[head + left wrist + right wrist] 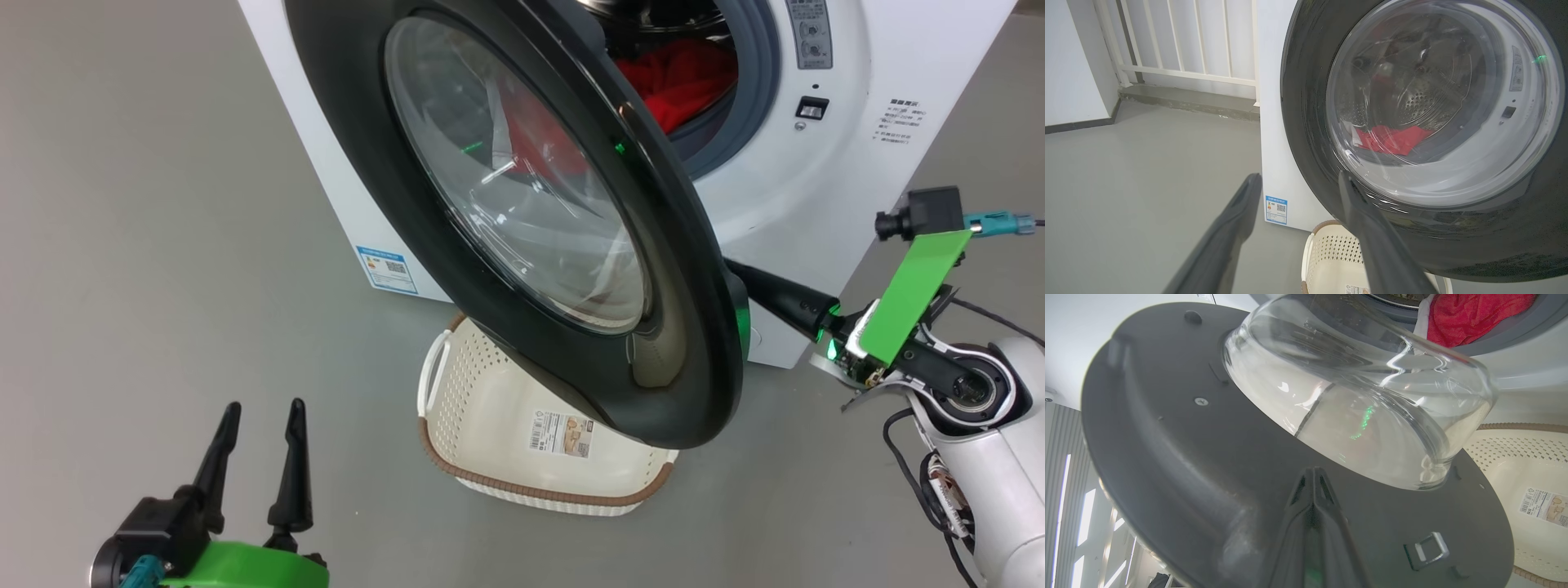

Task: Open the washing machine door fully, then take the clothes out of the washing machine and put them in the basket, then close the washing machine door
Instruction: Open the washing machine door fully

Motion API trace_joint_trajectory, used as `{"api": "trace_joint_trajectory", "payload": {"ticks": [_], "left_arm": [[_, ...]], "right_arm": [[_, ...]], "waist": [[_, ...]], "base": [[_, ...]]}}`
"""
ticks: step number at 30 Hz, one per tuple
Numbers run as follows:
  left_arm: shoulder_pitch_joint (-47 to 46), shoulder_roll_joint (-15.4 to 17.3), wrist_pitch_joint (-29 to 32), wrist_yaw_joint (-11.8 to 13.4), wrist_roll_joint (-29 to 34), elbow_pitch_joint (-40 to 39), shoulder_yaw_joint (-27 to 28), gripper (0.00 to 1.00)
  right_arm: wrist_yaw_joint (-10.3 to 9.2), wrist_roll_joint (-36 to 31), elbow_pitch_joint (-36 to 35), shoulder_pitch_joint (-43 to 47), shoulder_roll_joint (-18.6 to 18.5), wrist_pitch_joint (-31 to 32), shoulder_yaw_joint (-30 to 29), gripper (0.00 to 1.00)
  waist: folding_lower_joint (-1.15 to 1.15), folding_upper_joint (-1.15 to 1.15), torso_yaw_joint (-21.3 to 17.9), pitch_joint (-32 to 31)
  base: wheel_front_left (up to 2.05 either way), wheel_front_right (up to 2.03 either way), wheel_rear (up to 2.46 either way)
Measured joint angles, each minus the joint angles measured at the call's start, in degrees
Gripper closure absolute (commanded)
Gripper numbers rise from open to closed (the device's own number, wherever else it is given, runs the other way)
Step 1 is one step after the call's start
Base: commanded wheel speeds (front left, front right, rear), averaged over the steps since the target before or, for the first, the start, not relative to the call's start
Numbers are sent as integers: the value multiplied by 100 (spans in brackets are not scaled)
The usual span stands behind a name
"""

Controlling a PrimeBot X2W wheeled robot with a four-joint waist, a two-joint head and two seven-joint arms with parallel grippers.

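Your right pincer [1312, 473] is holding its two fingers pressed together into one blunt tip and is leaning that tip, as far as I can see, against the grey inner face of the washing machine door [343, 122], just beside the glass bowl [1355, 400]. Closed like that, it is working as a pusher rather than a clamp, which suits a door that only needs swinging outward. The door is standing part open and is hanging out over the basket [482, 392], which is sitting on the floor [163, 245] right in front of the washing machine [816, 188]. I judge the opening step unfinished, since the door is partly covering the basket. The clothes [678, 77] are lying inside the drum [645, 12], red against the grey gasket [755, 90], with neither pincer on them. Your left pincer [253, 457] is hovering low and well apart from the door, fingers spread with nothing between them, probably so it is free to reach into the drum once the way is clear
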Motion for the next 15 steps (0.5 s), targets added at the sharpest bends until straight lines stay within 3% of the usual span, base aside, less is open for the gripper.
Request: {"api": "trace_joint_trajectory", "payload": {"ticks": [3,4,7,15], "left_arm": [[0,0,0,0,0,-1,-1,0],[-1,0,0,0,0,-1,-2,0],[-1,0,0,0,-1,-1,-4,0],[-2,0,0,1,-5,-29,-1,0]], "right_arm": [[0,-63,-101,0,-16,-104,-80,60],[0,-109,-147,-1,-31,-146,-112,53],[0,-198,-265,0,-66,-247,-154,0],[0,-787,-1032,402,-322,-1147,-210,0]], "waist": [[0,0,-23,29],[0,0,-29,39],[0,0,-42,52],[0,0,-116,102]], "base": [[0,0,0],[0,0,0],[0,0,0],[0,0,0]]}}
